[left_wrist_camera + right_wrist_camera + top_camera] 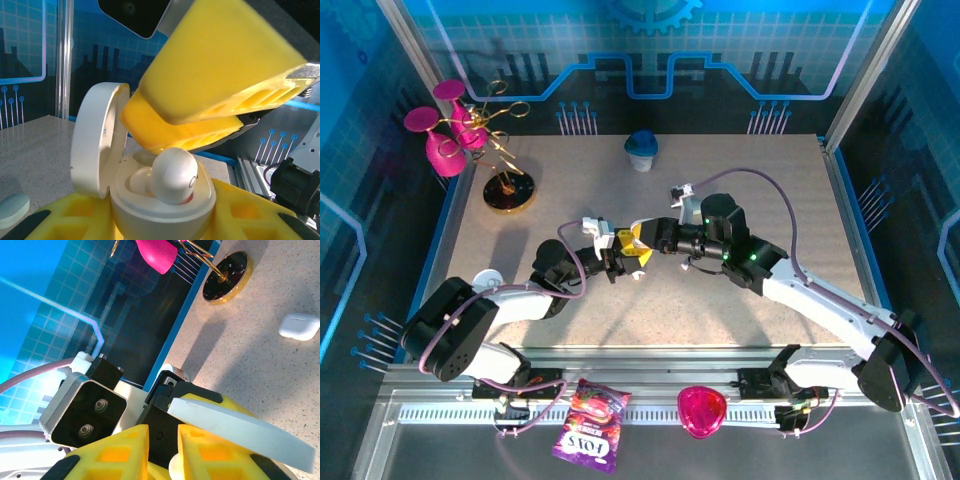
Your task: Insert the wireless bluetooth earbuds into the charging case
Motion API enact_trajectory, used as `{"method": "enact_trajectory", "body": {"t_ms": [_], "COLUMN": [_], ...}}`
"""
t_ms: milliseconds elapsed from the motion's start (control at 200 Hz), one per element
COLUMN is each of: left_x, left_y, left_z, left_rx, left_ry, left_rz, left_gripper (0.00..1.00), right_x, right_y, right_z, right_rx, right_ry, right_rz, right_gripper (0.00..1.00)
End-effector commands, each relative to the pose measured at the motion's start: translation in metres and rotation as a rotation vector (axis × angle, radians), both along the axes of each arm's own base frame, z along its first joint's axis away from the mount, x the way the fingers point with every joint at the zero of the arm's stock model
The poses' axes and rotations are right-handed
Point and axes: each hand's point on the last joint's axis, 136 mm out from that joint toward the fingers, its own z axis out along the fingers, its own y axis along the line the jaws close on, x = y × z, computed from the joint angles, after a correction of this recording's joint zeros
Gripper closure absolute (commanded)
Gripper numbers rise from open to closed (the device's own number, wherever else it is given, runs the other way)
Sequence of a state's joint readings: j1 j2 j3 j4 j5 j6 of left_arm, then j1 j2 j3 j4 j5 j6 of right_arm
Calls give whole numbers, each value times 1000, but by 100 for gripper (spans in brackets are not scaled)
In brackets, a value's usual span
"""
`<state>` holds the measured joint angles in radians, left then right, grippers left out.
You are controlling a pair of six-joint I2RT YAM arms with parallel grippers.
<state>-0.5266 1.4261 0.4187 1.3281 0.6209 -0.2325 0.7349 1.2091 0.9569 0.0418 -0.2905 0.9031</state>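
Observation:
The white charging case [160,210] is held up with its lid [95,140] swung open to the left. My left gripper [162,222] is shut on the case body, with yellow fingers [240,210] on either side. One white earbud [174,175] rests in the near slot and stands a little proud. A second earbud [139,180] sits lower behind it. The right gripper [163,450] hovers just above, its fingers [215,65] slightly apart with nothing between them. The earbud [175,467] shows below that gap, beside the lid [240,432]. Both grippers [628,265] [642,240] meet at mid-table.
A gold stand [510,190] with pink cups is at the back left. A blue-and-white cup [641,150] stands at the back centre. Another white case [299,326] lies on the table. A pink heart-shaped case [702,410] and a snack packet [588,425] lie on the front rail.

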Motion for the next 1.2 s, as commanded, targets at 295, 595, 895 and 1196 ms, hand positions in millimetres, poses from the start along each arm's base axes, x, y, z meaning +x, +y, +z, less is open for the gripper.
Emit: {"method": "enact_trajectory", "body": {"t_ms": [295,595,895,1196], "left_x": [-6,-5,-5,-7], "left_y": [3,2,3,2], "left_z": [28,27,23,23], "left_rx": [-51,-48,-36,-33], "left_ry": [-120,-121,-131,-135], "left_rz": [14,16,24,11], "left_gripper": [75,75,75,75], "right_x": [-9,-28,-53,-34], "right_y": [-2,-2,-18,-60], "right_z": [2,26,42,35], "right_rx": [-38,-17,-143,-324], "right_ry": [-26,-144,-350,-433], "right_rz": [6,66,69,-114], "right_gripper": [64,50,23,2]}}
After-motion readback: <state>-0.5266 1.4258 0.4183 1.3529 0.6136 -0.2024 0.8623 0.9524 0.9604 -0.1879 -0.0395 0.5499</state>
